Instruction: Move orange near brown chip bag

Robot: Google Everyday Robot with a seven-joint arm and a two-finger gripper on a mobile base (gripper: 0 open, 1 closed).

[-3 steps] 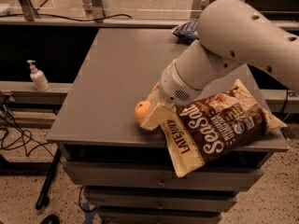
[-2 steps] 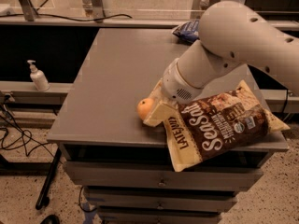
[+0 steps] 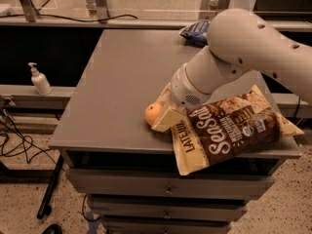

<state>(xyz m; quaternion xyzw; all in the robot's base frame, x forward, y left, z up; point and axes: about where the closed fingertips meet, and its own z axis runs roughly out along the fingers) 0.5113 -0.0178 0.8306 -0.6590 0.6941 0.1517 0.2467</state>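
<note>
My claw (image 3: 165,117) is down low near the front of the table (image 3: 117,77), right against the orange (image 3: 152,114) on its right side. My arm (image 3: 253,48) covers most of the claw, so I can't tell if it's open, closed or gripping. The orange sits on the table top close to the front edge, just left of the brown chip bag (image 3: 229,130), w/ only the claw between them. The bag lies flat, label up. Its lower left corner hangs over the table's front edge & its right end reaches the right-hand edge. Contents of the bag not visible. A smaller blue chip bag (image 3: 194,32) lies at the far edge of the table, well apart from the orange, partly behind my arm. The drawers (image 3: 165,189) under the table are shut, so what's in them can't be seen. A pump bottle (image 3: 40,80) stands upright on a low ledge left of the table
</note>
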